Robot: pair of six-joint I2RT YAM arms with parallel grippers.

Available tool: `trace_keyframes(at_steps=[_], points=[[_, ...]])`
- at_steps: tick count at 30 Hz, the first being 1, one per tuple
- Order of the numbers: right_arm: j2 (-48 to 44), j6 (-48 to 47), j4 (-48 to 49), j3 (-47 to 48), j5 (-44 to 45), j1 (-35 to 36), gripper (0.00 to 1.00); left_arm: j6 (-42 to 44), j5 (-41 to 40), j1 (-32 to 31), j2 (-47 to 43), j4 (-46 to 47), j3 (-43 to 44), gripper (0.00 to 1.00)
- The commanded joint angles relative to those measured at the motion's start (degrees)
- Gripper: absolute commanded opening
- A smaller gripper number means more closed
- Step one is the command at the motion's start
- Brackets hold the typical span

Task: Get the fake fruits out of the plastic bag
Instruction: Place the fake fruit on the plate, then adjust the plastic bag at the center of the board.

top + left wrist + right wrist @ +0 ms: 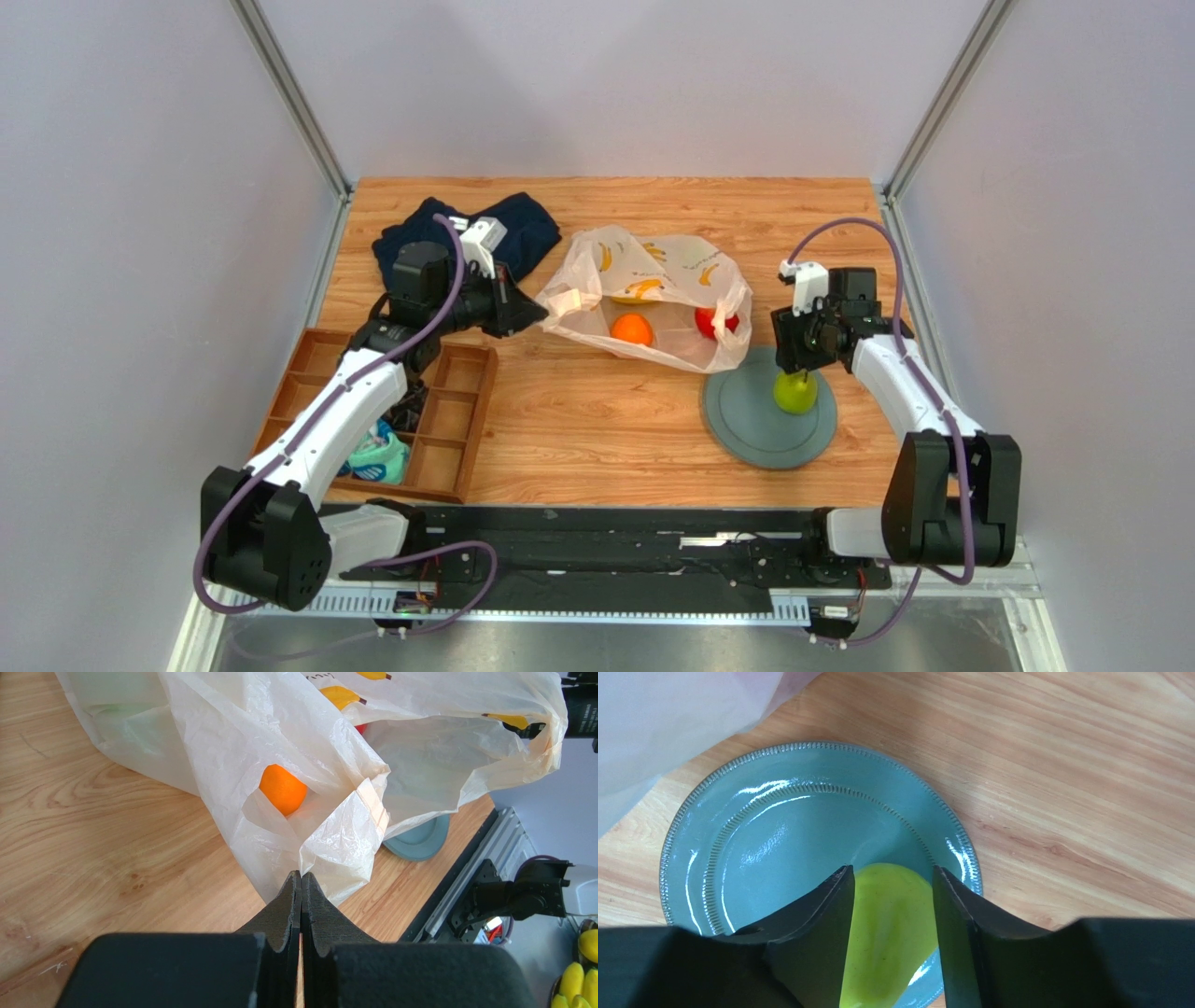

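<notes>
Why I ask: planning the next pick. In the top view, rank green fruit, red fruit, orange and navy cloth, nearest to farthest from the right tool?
1. Green fruit, on the plate, at the right tool.
2. Red fruit, in the bag, right part.
3. Orange, in the bag, further left.
4. Navy cloth, far left, at the back.

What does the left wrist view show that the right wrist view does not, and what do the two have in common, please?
Only the left wrist view shows the orange inside the plastic bag, and the left fingers shut on the bag's edge. Only the right wrist view shows the green fruit lying on the plate, with the right fingers apart on either side of it. Both views show part of the bag, part of the grey-blue plate and the wooden table.
</notes>
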Motion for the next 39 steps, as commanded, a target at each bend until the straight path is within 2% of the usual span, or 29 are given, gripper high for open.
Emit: trace_keyframes(at_steps=[1, 5, 9, 12, 13, 15, 17, 21, 24, 28, 33, 39], points=[[-3.26, 0.36, -2.88, 5.54, -1.15, -0.5, 0.6, 1.08, 1.57, 0.28, -0.33, 1.09, 2.15, 0.0], [-8.36, 2.38, -13.24, 15.97, -11.84, -0.68, 0.65, 1.08, 2.36, 0.28, -0.33, 2.23, 2.5, 0.0], [-12.06, 4.14, -13.8, 22.92, -19.78, 1.42, 0.65, 0.21, 2.98, 0.28, -0.15, 2.85, 2.42, 0.0], [-10.4, 4.06, -13.71, 26.53, -17.95, 10.2, 0.6, -1.46, 3.33, 0.19, -0.33, 3.64, 1.45, 0.0], [-9.44, 4.23, -13.27, 26.99, -17.68, 14.57, 0.53, -1.9, 3.51, 0.1, -0.42, 3.99, 1.19, 0.0], [-6.45, 5.54, -11.7, 26.91, -17.68, 20.2, 0.45, -2.52, 4.03, 0.01, -0.68, 4.25, 0.66, 0.0], [-3.82, 6.6, -7.83, 25.77, -17.41, 23.13, 0.36, -2.26, 4.21, -0.08, -1.12, 4.17, 0.57, 0.0], [2.69, 6.78, -3.78, 24.27, -12.06, 29.63, 0.25, 0.46, 4.13, -0.08, -2.43, 2.76, 0.83, 0.0], [9.43, 8.27, -1.76, 25.84, -7.58, 30.96, 0.19, 1.61, 3.86, -0.08, -3.75, 1.18, 0.31, 0.0], [15.53, 11.96, 0.27, 26.73, -0.29, 31.14, 0.17, 1.96, 3.95, 0.1, -5.78, 0.74, -0.92, 0.0], [15.02, 11.89, -3.95, 21.72, -0.63, 33.77, 0.17, 2.93, 4.13, 0.36, -6.83, 0.3, -1.01, 0.0], [11.93, 2.32, -1.49, 24.88, 10.6, 31.93, 0.21, 3.11, 5.35, 0.36, -7.36, -0.32, -0.66, 0.0]])
